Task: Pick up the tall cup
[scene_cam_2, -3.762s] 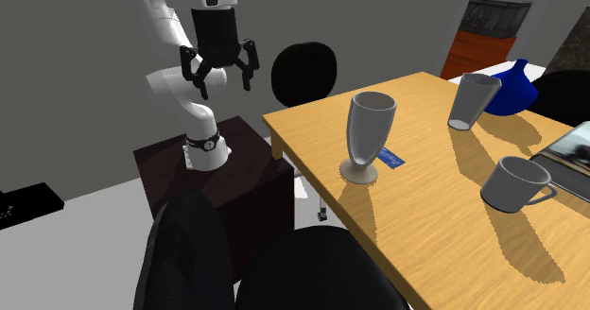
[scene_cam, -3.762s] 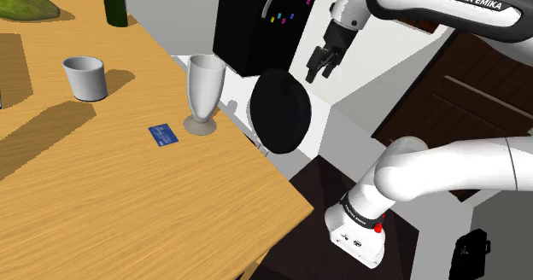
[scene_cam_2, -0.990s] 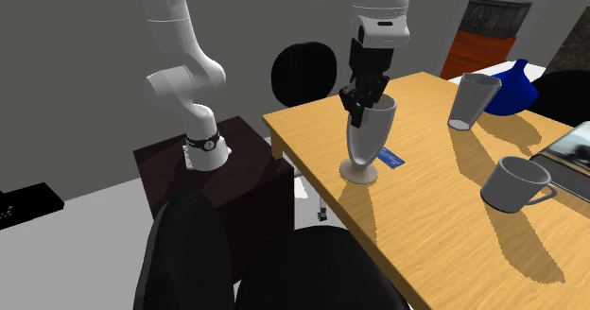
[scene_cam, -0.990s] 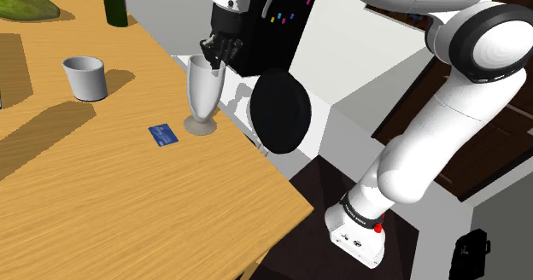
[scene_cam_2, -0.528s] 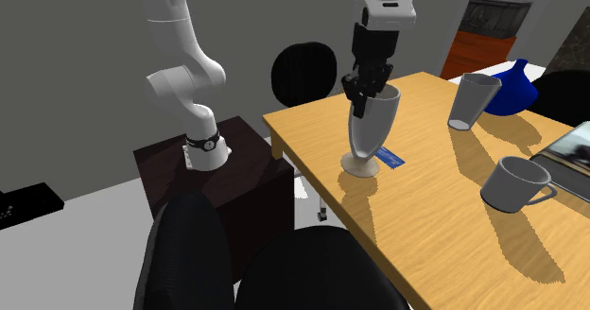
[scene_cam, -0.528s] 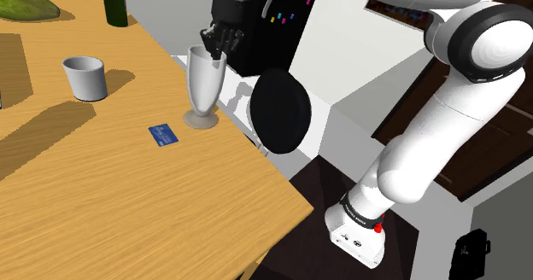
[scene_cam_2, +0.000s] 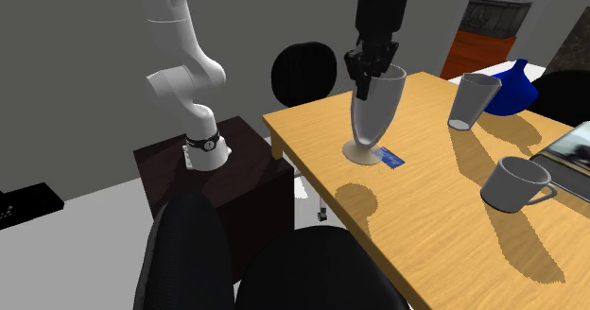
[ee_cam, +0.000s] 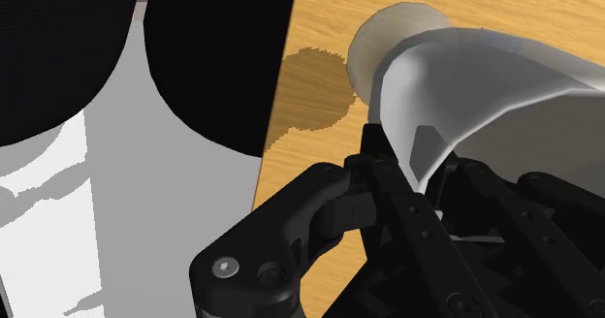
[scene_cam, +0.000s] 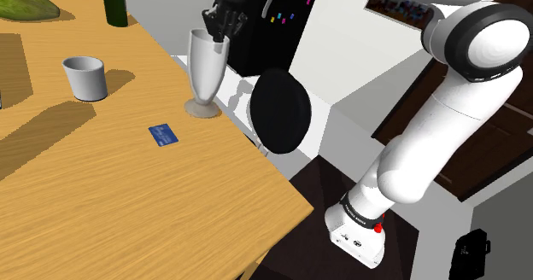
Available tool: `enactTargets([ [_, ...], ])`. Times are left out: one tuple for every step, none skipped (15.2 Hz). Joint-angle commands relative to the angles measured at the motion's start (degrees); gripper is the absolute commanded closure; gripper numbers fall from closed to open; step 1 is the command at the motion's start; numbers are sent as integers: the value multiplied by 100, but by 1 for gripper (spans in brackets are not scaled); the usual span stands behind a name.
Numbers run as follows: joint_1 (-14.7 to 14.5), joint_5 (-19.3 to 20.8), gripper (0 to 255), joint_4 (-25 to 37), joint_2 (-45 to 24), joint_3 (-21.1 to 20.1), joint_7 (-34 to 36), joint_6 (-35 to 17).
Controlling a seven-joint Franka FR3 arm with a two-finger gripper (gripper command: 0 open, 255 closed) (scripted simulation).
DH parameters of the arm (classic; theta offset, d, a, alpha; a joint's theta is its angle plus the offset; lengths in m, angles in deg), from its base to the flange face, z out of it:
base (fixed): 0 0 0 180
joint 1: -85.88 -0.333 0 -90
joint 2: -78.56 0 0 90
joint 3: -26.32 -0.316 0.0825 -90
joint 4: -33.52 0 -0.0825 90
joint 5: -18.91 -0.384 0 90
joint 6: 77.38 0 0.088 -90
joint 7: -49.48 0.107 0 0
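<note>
Your arm climbs from its base at the shoulder view's lower right, bends at a high elbow, and reaches across the top of that view to the left. The hand points straight down over the edge of the wooden surface (scene_cam: 128, 201).

The tool (scene_cam: 220, 22) is clamped on the rim of the tall cup (scene_cam: 205, 69), a pale grey footed goblet. In the wrist view the cup's wall (ee_cam: 465, 83) sits pinched in the tool (ee_cam: 427, 171), 1 finger inside the bowl and 1 outside.

The cup hangs clear of the surface. In the second exterior view its foot (scene_cam_2: 364, 150) floats above its own round shadow and it leans slightly. It is beside the blue card (scene_cam_2: 390, 157), near the corner by the black chair (scene_cam_2: 304, 72).

1.0 s ago the cup stood on the surface with the tool at its rim. 0.5 s ago it had barely left. Now the hand and cup sit higher in both exterior views. The card and the grey mug (scene_cam: 85, 78) have not moved.
</note>
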Motion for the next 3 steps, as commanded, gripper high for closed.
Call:
enactTargets([
  [-5, 11, 255, 212, -33, -4, 4, 177],
  [-5, 12, 255, 227, -35, -4, 5, 189],
  [-5, 12, 255, 228, -36, -4, 5, 189],
])
